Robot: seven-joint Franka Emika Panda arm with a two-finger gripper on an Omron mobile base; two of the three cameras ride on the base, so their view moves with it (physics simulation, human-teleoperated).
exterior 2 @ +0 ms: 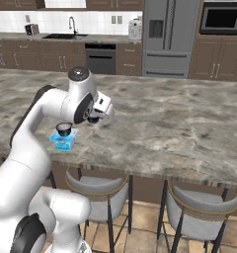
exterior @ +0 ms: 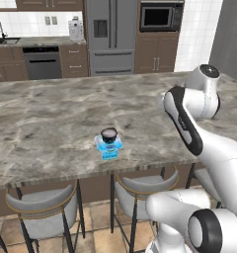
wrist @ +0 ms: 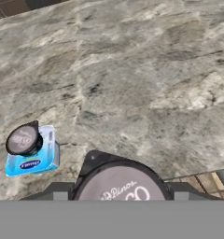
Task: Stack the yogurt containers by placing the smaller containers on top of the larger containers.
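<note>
A translucent light-blue squarish tub [exterior: 109, 148] [exterior 2: 63, 143] [wrist: 33, 158], the larger container, stands near the counter's front edge. One round dark cup with a pale top [exterior: 109, 134] [exterior 2: 64, 129] [wrist: 23, 140] sits on it. My gripper [exterior 2: 94, 118] [wrist: 119, 195] hangs above the counter to the right of the tub and apart from it. It is shut on a second dark cup with a pale lid [exterior 2: 93, 120] [wrist: 121, 183], which sits between the fingertips at the bottom of the hand view.
The marble counter [exterior: 51, 113] [exterior 2: 179, 123] stretches wide behind and to the right of the tub. Its front edge runs close to the tub, with grey stools [exterior: 44, 205] [exterior 2: 199, 207] below. Kitchen cabinets and a fridge [exterior: 110, 34] stand far behind.
</note>
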